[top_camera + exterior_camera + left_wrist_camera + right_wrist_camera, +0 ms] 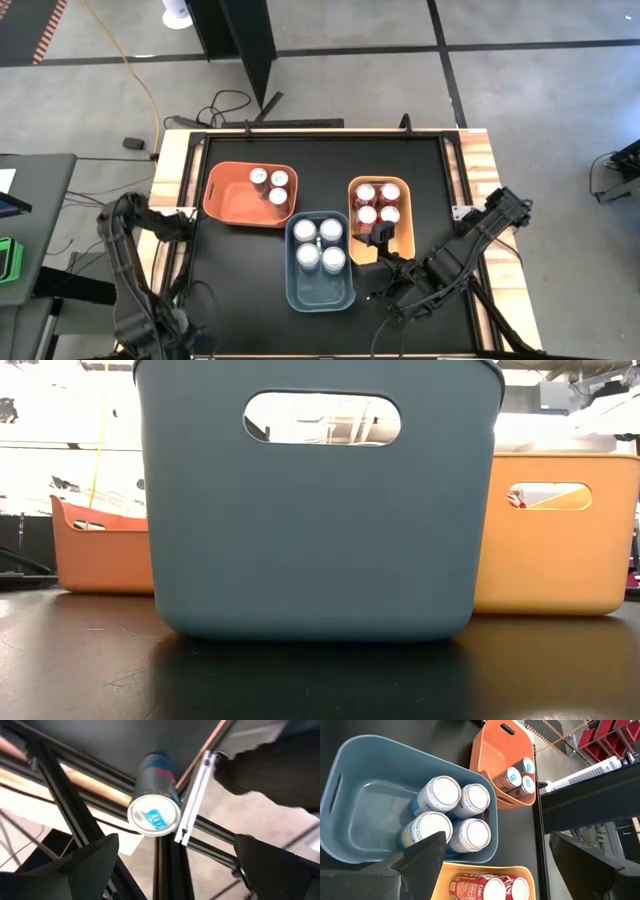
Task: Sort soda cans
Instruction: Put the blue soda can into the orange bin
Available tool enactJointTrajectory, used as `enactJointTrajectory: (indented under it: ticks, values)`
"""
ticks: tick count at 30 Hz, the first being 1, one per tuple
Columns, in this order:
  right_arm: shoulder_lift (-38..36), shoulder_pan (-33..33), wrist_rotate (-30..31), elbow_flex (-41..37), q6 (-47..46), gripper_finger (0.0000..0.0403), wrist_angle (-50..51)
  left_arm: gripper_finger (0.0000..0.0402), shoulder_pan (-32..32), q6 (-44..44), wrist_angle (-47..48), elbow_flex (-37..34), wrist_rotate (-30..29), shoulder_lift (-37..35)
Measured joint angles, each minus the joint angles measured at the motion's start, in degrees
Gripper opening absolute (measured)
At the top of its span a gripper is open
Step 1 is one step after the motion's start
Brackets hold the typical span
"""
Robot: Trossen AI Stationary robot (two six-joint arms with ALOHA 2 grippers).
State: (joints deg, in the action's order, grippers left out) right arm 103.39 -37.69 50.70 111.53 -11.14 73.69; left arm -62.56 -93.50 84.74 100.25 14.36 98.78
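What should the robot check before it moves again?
1. Right pincer open and empty, above the bins: ok.
2. Left pincer open and empty: ok.
3. Blue bin holds only silver-white cans: ok.
4. Yellow bin holds only red cans: ok.
5. Orange bin holds only blue-tabbed cans: ok.
6. Every can binned: not ok, a loose can lies ahead of the left pincer.

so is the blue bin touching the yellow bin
Touching, or nearly: the high view shows the blue bin right edge against the yellow bin with no gap visible.
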Motion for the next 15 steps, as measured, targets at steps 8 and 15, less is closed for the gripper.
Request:
enactJointTrajectory:
  ticks: [8, 15]
  values:
    - [0.0, 1.1, 0.0, 0.0, 1.1, 0.0372, 0.1, 0.0391, -0.1, 5.3, 1.7, 0.0, 2.6, 7.2]
    - [0.0, 3.0, -0.1, 0.0, -0.2, 0.0372, -0.2, 0.0391, 0.2, 9.0, 4.5, 0.0, 6.4, 9.5]
